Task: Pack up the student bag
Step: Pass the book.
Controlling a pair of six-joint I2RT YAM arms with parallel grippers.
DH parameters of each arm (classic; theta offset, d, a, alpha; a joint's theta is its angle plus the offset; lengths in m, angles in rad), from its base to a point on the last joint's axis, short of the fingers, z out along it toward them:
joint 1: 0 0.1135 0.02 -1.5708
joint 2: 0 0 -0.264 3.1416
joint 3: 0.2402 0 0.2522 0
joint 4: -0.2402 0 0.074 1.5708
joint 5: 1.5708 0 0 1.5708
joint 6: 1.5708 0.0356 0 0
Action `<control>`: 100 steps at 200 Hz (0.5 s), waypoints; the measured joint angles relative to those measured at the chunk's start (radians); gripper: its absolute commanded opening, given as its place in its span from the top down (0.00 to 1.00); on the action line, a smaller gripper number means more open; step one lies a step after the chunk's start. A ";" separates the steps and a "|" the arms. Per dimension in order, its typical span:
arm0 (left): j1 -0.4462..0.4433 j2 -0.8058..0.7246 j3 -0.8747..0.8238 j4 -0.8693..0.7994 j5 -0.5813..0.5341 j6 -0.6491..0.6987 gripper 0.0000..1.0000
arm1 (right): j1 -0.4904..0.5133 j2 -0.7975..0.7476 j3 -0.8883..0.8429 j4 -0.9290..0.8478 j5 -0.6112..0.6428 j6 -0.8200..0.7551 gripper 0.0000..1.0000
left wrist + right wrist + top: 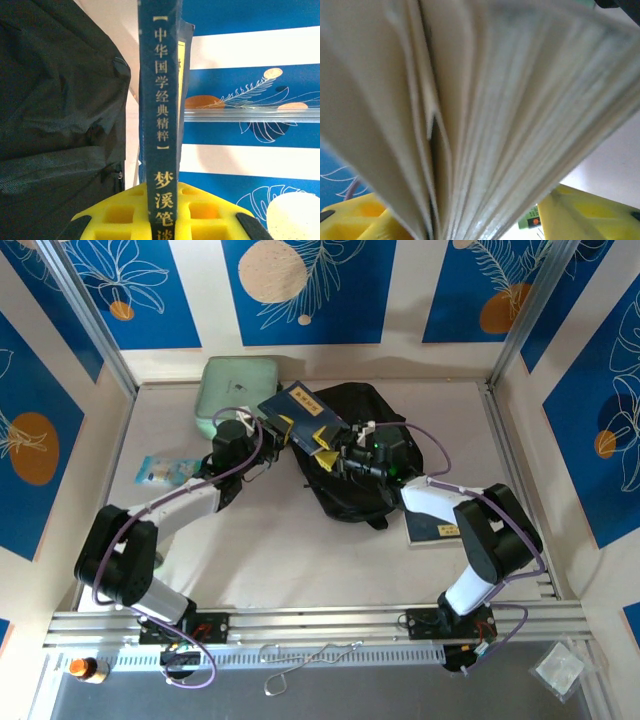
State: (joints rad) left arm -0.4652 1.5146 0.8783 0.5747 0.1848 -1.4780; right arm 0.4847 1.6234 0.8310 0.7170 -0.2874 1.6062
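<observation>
Left gripper (162, 222) clamped on the spine end of the blue book (160, 100). Right gripper (485, 220) is open around the book's page edge, leaves fanning out above its pads. The student bag (350, 495) lies under the right gripper and just beside the left; I cannot make out its opening. Risks as I judge them: the right pads are open around loose pages, which may slip or tear; opposing pulls could twist the book; a corner may snag on bag fabric.

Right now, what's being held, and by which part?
A book: left end effector grips its spine; its pages sit inside the right end effector, not gripped.
</observation>
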 measured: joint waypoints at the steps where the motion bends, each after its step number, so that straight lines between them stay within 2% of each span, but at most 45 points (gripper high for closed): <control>1: 0.000 0.000 0.000 0.001 0.000 -0.001 1.00 | -0.001 0.000 0.000 0.000 0.001 0.000 0.47; 26: 0.000 0.001 0.000 0.010 0.000 -0.006 1.00 | -0.021 -0.002 0.000 0.022 0.016 -0.002 0.59; 50: 0.000 0.005 0.000 0.010 0.001 -0.006 1.00 | -0.041 -0.011 0.000 0.020 0.024 -0.016 0.79; 63: 0.000 0.009 0.000 0.008 0.005 -0.005 0.92 | -0.049 -0.022 0.000 0.010 0.024 -0.029 0.91; 76: -0.001 0.011 0.000 -0.006 0.011 0.010 0.82 | -0.056 -0.039 0.002 -0.019 0.020 -0.050 0.98; 100: -0.003 0.010 0.005 -0.064 0.028 0.097 0.51 | -0.084 -0.075 0.015 -0.127 0.010 -0.123 1.00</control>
State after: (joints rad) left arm -0.4679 1.5242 0.8833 0.5110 0.2131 -1.3815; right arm 0.4004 1.5482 0.8459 0.5903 -0.2771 1.4830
